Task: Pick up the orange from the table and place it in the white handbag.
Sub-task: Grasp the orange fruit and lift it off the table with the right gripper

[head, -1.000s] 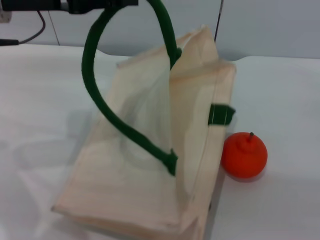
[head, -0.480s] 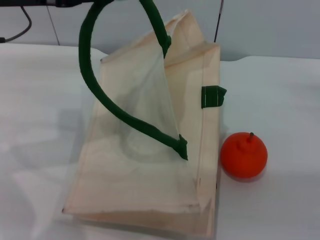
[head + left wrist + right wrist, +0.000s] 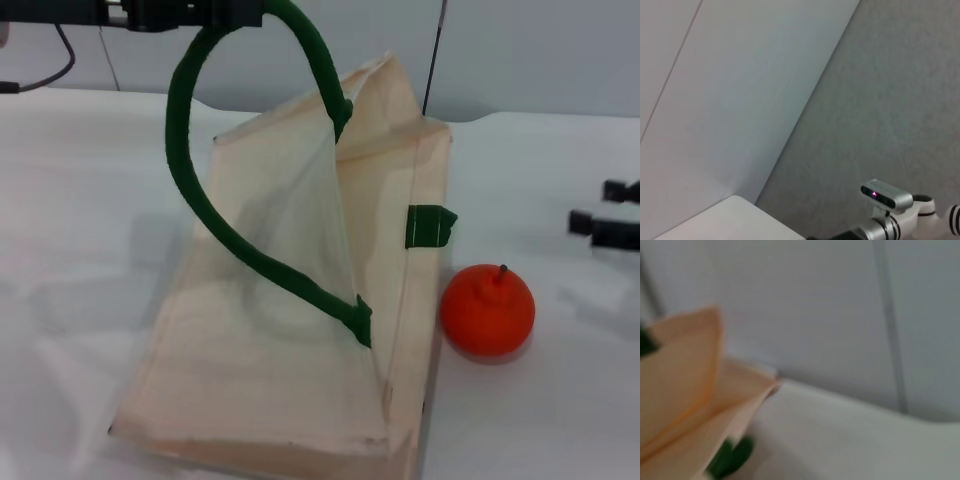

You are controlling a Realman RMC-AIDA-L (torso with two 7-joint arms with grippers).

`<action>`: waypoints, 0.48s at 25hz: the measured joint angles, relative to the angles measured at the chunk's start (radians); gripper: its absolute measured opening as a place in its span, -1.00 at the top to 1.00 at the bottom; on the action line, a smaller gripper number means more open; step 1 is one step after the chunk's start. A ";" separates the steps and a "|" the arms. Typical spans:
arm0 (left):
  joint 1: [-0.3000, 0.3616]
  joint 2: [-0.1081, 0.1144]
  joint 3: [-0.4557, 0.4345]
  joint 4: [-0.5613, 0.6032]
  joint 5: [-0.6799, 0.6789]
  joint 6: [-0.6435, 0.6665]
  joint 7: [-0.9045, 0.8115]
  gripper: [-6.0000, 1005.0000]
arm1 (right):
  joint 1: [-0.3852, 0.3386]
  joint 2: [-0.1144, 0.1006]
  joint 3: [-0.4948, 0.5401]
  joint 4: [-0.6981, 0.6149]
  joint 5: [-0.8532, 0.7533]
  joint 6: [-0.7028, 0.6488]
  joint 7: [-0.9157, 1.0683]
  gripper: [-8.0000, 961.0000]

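While the left gripper (image 3: 215,12) held the green handle (image 3: 200,200) of the white handbag (image 3: 300,330) aloft, clamped on it, the orange (image 3: 488,310) sat on the table (image 3: 560,400), below and left of the right gripper (image 3: 600,210), whose fingers stood apart.

Three views: one over the desk, two from the wrists.

The head camera looks forward and down at the bag (image 3: 300,330) on the desk (image 3: 560,400). The right wrist camera sits close beside the bag (image 3: 685,385), facing the wall behind it. The left wrist camera faces walls, away from the bag.
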 joint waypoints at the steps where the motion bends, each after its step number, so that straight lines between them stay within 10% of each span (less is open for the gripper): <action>1: -0.001 0.000 0.000 0.000 0.002 0.000 0.000 0.73 | 0.004 0.002 -0.027 0.000 -0.004 0.001 0.000 -0.83; 12: -0.003 -0.001 0.000 0.002 0.008 -0.003 0.000 0.73 | 0.038 0.029 -0.213 0.006 -0.051 0.026 0.001 -0.82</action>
